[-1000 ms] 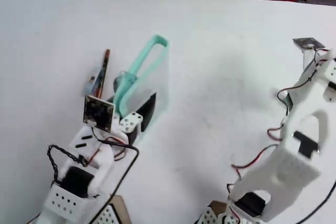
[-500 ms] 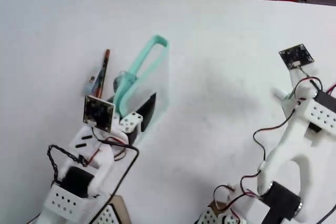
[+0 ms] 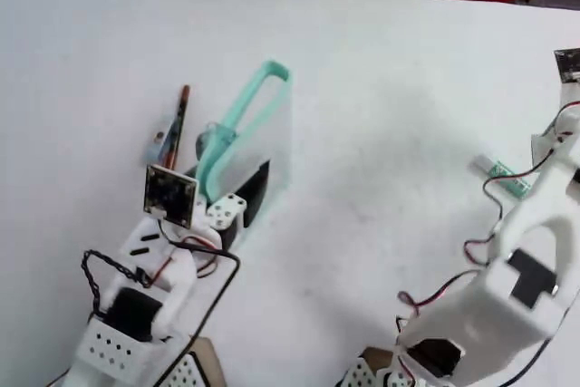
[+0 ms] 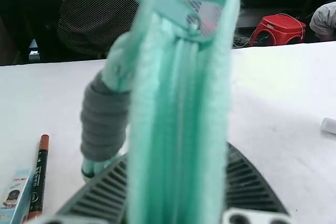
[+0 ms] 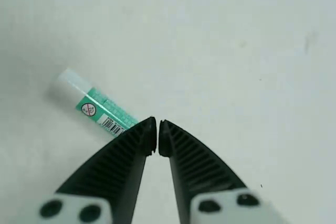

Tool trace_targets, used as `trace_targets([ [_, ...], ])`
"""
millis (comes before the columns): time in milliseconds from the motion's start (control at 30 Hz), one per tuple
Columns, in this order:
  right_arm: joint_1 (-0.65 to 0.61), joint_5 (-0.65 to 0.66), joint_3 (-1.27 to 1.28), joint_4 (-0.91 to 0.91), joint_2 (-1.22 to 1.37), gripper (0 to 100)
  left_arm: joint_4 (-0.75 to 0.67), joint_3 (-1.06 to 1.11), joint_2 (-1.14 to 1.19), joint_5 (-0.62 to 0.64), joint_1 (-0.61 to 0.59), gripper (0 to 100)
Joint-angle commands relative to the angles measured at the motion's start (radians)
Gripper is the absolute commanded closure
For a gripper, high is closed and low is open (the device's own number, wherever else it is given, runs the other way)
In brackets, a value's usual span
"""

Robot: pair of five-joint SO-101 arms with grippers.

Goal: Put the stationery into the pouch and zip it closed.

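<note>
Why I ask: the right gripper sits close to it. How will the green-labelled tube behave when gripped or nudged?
The tube looks round and lies on its side on the smooth table, so a nudge would probably roll it. It seems small and rigid, likely light. Its glossy label may slip between the jaws.

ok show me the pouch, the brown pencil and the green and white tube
pouch (image 4: 181,129), left wrist view, on its mint zip edge
brown pencil (image 4: 38,179), left wrist view, middle of the barrel
green and white tube (image 5: 102,111), right wrist view, on the green label
</note>
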Motion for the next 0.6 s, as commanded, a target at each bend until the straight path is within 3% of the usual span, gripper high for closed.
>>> trace_targets([
  [0, 0.008, -0.008, -0.195, 0.056, 0.124, 98.1, -0.026, -0.006, -0.005, 0.0, -0.005, 81],
  [333, 0.039, 0.0, -0.491, 0.15, 0.46, 98.1, -0.026, -0.006, -0.005, 0.0, -0.005, 81],
  [567, 0.045, 0.18, -0.552, 0.337, 0.542, 98.1, -0.026, -0.006, -0.005, 0.0, -0.005, 81],
])
